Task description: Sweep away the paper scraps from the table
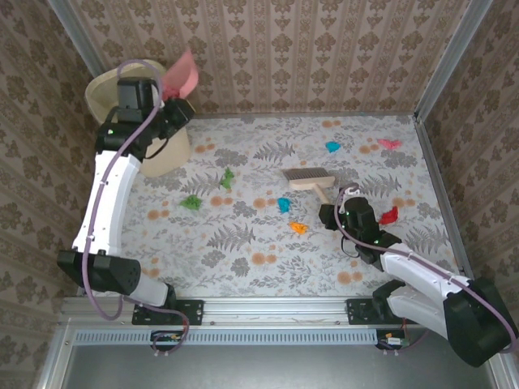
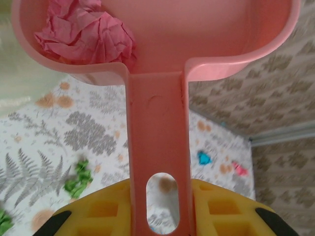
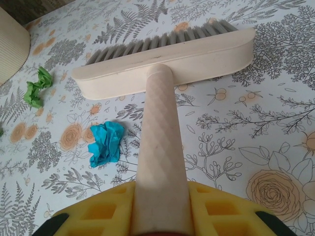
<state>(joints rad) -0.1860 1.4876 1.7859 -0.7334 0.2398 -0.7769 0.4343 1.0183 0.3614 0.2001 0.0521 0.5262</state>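
Observation:
My left gripper [image 1: 166, 109] is shut on the handle of the pink dustpan [image 1: 182, 77], held tilted above the beige bin [image 1: 134, 101]. A crumpled pink scrap [image 2: 88, 37] lies in the dustpan's pan [image 2: 197, 34], whose handle runs between the left gripper's [image 2: 160, 211] yellow fingers. My right gripper [image 1: 336, 212] is shut on the handle of the cream brush [image 1: 308, 178], bristles resting on the table [image 1: 243, 259]. Loose paper scraps lie around: two green [image 1: 227, 177] [image 1: 191, 202], blue [image 1: 284, 204], orange [image 1: 298, 228], blue [image 1: 332, 147], pink [image 1: 389, 143], red [image 1: 389, 215]. The blue scrap [image 3: 106, 142] sits left of the brush handle [image 3: 160, 162].
The bin stands at the table's far left corner against the brown patterned walls [image 1: 324, 49]. A metal rail [image 1: 268, 312] runs along the near edge by the arm bases. A green scrap [image 3: 38, 86] lies left of the brush head [image 3: 167, 59].

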